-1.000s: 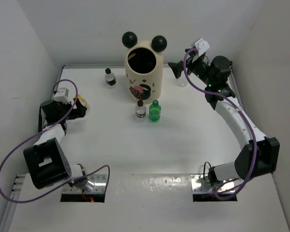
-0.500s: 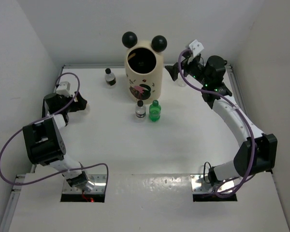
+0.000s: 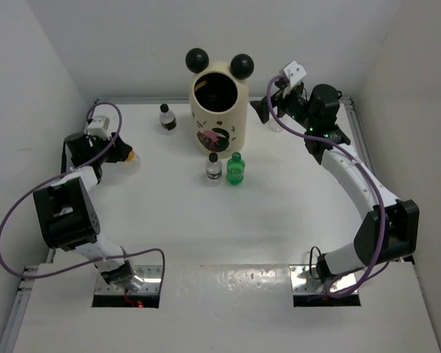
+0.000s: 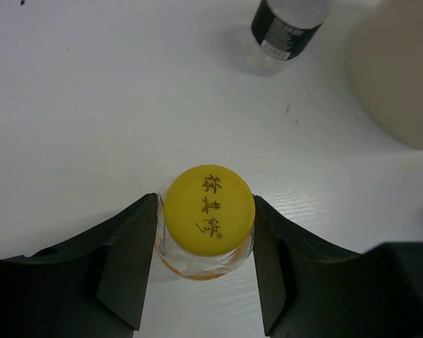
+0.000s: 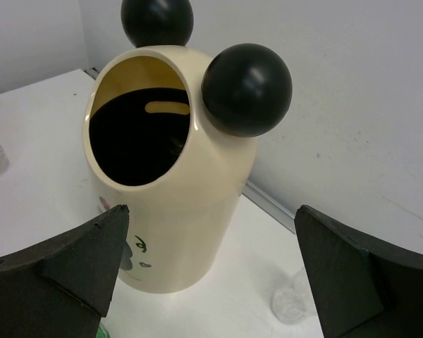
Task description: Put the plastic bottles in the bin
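Observation:
The cream bin [image 3: 220, 110] with two black ball ears stands at the back centre, its mouth dark in the right wrist view [image 5: 190, 204]. My left gripper [image 3: 120, 155] [image 4: 208, 243] is shut on the yellow-capped bottle [image 3: 131, 155] [image 4: 209, 215] at the left, a finger pressing each side below the cap. My right gripper [image 3: 263, 110] [image 5: 211, 260] hangs open just right of the bin, holding nothing. One black-capped clear bottle [image 3: 167, 118] [image 4: 285, 28] stands left of the bin. Another [image 3: 214, 168] and the green bottle [image 3: 236, 169] stand in front of it. A clear bottle [image 5: 291, 304] sits under the right gripper.
White walls close in the table on the left, back and right. A metal rail [image 5: 268, 204] runs along the back edge behind the bin. Both arm bases sit at the near edge [image 3: 228, 283].
My left gripper has closed on the yellow-capped bottle as the left arm swung towards the back left. The right gripper edged a little left, closer to the bin, still open.

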`<action>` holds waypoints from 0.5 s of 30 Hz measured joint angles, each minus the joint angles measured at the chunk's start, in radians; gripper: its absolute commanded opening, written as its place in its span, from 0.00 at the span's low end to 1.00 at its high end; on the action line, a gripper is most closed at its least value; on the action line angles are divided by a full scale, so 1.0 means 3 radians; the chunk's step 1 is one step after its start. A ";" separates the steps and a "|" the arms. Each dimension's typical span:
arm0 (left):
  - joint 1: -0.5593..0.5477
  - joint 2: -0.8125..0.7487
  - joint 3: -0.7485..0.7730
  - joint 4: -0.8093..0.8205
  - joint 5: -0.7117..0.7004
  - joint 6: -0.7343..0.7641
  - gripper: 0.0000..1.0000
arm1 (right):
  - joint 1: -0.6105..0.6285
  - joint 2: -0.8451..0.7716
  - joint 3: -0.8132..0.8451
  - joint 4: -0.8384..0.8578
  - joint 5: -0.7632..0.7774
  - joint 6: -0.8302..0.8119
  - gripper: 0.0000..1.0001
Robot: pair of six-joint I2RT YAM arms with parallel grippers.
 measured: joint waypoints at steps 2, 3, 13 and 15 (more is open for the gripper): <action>-0.0018 -0.0164 0.0006 -0.0099 0.0081 -0.0008 0.19 | 0.0003 0.0000 0.0000 0.0001 0.0004 0.0000 1.00; -0.0042 -0.0270 0.0041 -0.0170 0.0122 -0.0019 0.13 | 0.0003 -0.0004 0.0000 -0.0001 0.0013 0.0001 1.00; -0.0885 -0.1164 0.1205 -0.0116 0.0312 -0.0380 0.08 | -0.0095 -0.0281 -0.0200 -0.0027 0.0245 0.0210 1.00; -0.1130 -0.1134 0.1394 -0.0010 0.0304 -0.0440 0.08 | -0.0146 -0.0309 -0.0217 -0.0038 0.0300 0.0276 1.00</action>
